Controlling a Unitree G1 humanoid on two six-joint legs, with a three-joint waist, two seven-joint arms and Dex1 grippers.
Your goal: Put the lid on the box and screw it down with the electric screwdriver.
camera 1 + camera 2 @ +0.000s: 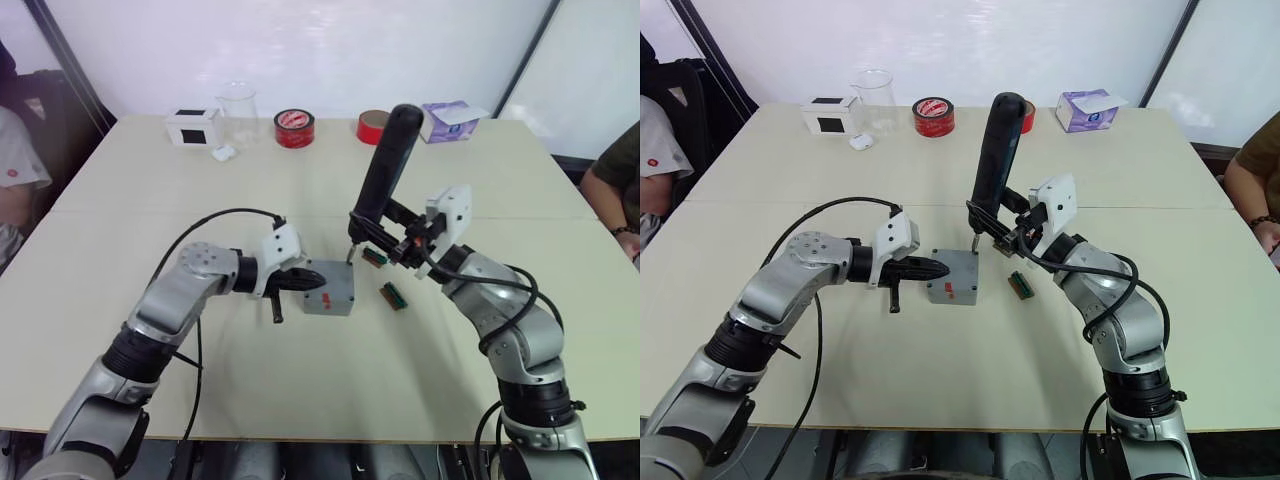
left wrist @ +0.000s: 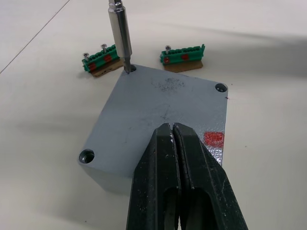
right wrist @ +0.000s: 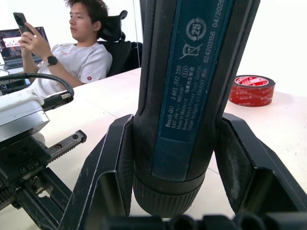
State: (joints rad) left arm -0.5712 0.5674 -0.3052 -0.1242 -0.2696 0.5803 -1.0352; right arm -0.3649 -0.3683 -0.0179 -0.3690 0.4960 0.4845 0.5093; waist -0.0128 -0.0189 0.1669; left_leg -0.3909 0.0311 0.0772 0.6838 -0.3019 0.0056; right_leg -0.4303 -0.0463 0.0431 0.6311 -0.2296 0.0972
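The grey box [image 1: 330, 297] sits mid-table with the lid [image 2: 158, 120] lying flat on top of it; a red mark shows on its top. My left gripper [image 2: 173, 132] is shut, its fingertips over the left-middle part of the lid. My right gripper [image 3: 180, 158] is shut on the electric screwdriver [image 1: 388, 165], held nearly upright and leaning a little. Its metal bit [image 2: 120, 36] stands in the lid's far corner screw hole.
Two green terminal blocks [image 2: 100, 60] [image 2: 183, 54] lie just to the right of the box. At the table's far edge stand a white box [image 1: 193, 127], a clear beaker [image 1: 238, 112], two red tape rolls [image 1: 294, 128] and a purple tissue box [image 1: 450, 120]. People sit at both sides.
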